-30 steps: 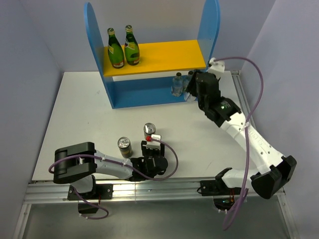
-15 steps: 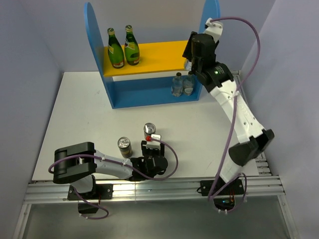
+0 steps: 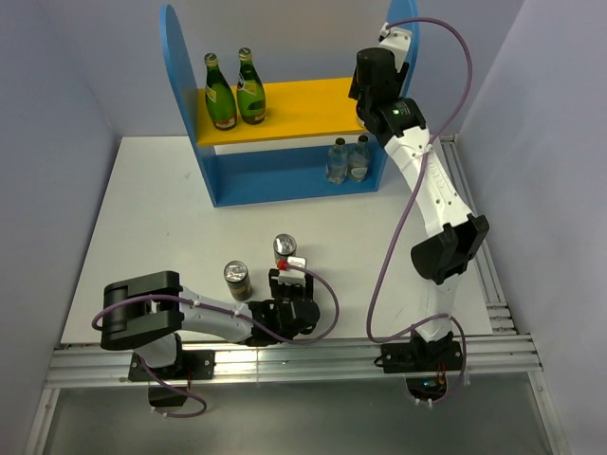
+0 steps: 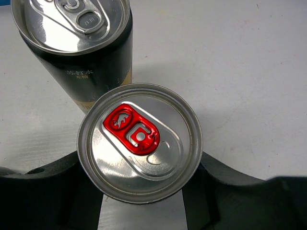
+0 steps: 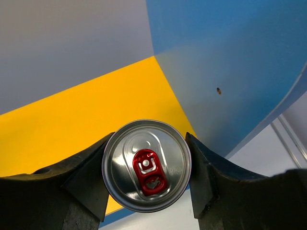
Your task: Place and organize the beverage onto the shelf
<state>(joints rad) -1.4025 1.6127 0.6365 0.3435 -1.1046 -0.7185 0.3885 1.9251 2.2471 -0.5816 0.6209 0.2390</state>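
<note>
Right claw (image 5: 147,164) is clasping a red-tabbed can (image 5: 144,148), top facing the wrist, above the shelf (image 3: 180,85); left claw (image 4: 139,160) is gripping another can (image 4: 160,139).

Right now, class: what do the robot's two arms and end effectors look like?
The left arm and right arm have white links, black joints and looping purple cables. The right arm shows a green light. The left end effector and right end effector are black.

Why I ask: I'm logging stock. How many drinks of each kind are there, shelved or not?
Green bottles: 2
Water bottles: 2
Cans: 4
Total: 8
</note>
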